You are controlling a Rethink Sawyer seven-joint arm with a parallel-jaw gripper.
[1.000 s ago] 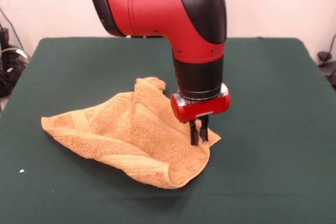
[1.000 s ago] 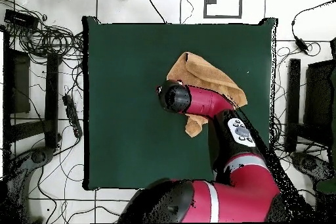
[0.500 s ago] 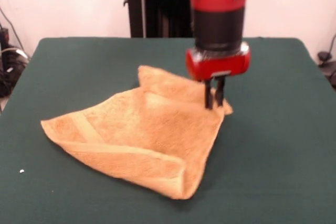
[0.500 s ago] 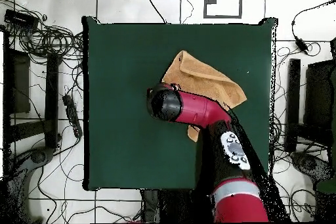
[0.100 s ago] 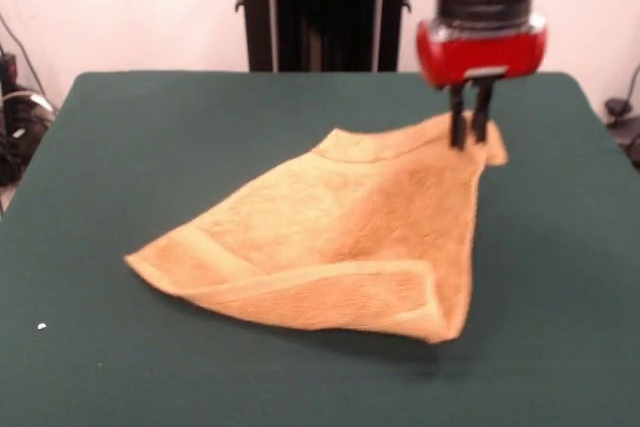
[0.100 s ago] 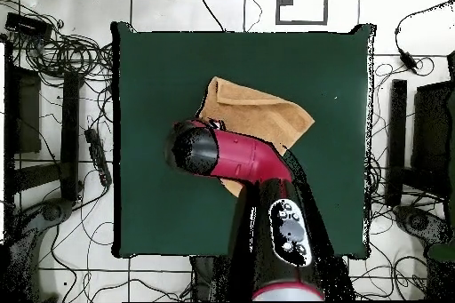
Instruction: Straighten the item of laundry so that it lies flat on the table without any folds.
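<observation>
Dark green surface [image 5: 120,147] is covered centrally by the folded towel [image 5: 340,237]. Its two-o'clock corner is pinched by the end effector [image 5: 468,127].

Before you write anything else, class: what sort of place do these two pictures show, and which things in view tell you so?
Most likely a robotics lab or test room. A robot arm's gripper pinches a towel on a green-topped table, and the overhead view shows cables strewn over a tiled floor round the table.
</observation>
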